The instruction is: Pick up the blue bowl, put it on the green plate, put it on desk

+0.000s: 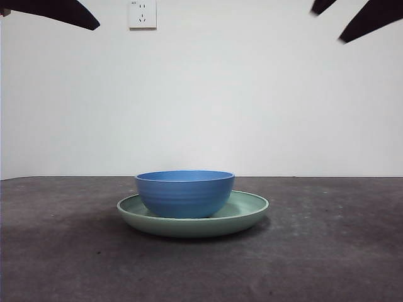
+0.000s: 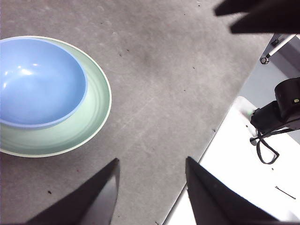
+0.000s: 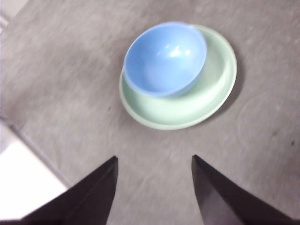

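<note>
The left end effector (image 2: 151, 187) hangs above the worktop (image 1: 327, 245) with its two black jaws spread and nothing between them; only bare grey surface shows in the gap. The right end effector (image 3: 154, 187) is likewise raised, its jaws spread and empty, with the dishes lying beyond its tips. In the front view both arms appear only as dark tips at the top corners, well clear of the dishes.

The blue bowl (image 1: 184, 192) sits upright inside the green plate (image 1: 249, 211), resting on the plate's floor. It is off centre: in the front view it stands toward the left side of the plate, leaving a wider band of green bare on the right. In the right wrist view the bowl's rim reaches one edge of the plate while a broad crescent of plate stays open on the other side. The bowl is empty, with a glossy inside.

The plate lies flat on the dark mottled worktop, about midway across it. Behind, a white wall (image 1: 264, 100) carries a power socket (image 1: 142, 14) high up, left of centre.
</note>
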